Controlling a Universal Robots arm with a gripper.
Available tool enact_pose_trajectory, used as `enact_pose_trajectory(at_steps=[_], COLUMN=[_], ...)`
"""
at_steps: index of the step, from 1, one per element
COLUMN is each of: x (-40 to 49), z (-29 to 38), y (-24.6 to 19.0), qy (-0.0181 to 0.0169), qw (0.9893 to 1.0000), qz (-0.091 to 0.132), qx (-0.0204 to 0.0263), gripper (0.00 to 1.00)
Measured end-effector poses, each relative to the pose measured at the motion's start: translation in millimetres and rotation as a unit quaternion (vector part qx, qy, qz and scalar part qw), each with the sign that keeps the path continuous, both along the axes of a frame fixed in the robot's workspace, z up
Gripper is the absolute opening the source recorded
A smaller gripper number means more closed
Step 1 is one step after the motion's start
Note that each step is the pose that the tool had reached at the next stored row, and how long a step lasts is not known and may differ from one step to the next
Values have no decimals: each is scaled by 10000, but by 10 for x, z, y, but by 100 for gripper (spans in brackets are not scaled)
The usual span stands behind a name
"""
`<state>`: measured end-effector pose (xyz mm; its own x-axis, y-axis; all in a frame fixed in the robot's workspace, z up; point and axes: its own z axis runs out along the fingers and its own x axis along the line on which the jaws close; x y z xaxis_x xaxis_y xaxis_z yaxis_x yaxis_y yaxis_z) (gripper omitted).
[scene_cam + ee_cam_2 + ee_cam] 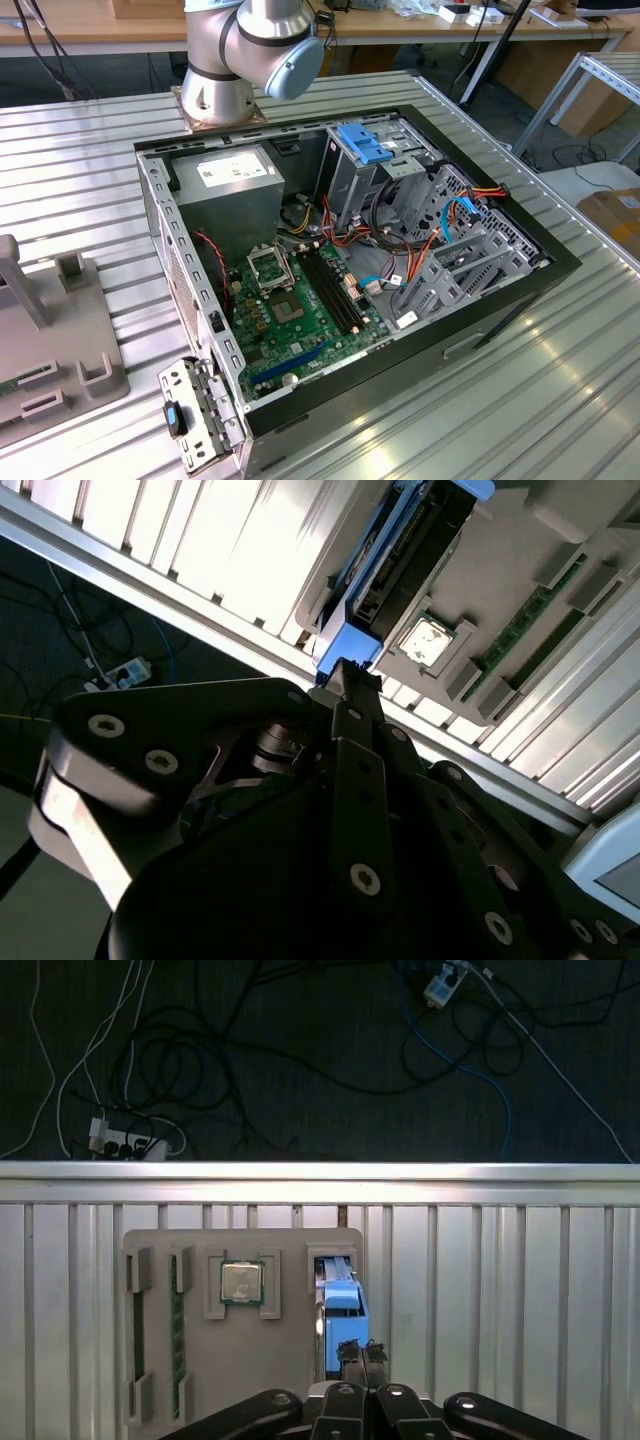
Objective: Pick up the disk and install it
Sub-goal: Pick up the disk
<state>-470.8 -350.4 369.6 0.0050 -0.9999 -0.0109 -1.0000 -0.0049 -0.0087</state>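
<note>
The disk (340,1305) stands on edge in a slot of a grey holder tray (290,1360), its dark body framed by bright blue rails. The second wrist view has the disk (400,560) running away from a blue end tab. My gripper (362,1352) hangs over the tray with its two fingers pressed together and nothing between them. Its tips (350,670) overlap that blue end tab in the second wrist view; whether they touch it I cannot tell. The open computer case (470,345) lies on the table in the exterior view, with a drive cage and a light-blue latch plate (362,145) at its far side.
The tray also holds a processor chip (241,1282) and memory sticks (178,1330); part of the tray (60,350) is at the exterior view's left. The ribbed metal table ends at an edge (320,1172) just beyond the tray, with cables on the floor below. The arm's base (220,95) stands behind the case.
</note>
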Motion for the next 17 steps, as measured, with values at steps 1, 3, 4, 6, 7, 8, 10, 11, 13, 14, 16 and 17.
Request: enact_pose_trajectory(at_steps=[1,3,4,6,7,8,10,11,13,14,16,17], x=[0,0,0,0,0,0,0,0,0,0,0,0], z=[-1,-2,-2,-3,-13,-21,-22,-23,-23,-23,-24,-24], y=[0,0,0,0,0,0,0,0,0,0,0,0], qy=[1,1,1,1,-1,1,1,1,1,1,1,1], qw=[10000,10000,10000,10000,10000,10000,10000,10000,10000,10000,10000,10000], qz=[0,0,0,0,0,0,0,0,0,0,0,0], qx=[-1,0,0,0,1,0,0,0,0,0,0,0], gripper=[11,11,11,11,11,11,11,11,11,11,11,11])
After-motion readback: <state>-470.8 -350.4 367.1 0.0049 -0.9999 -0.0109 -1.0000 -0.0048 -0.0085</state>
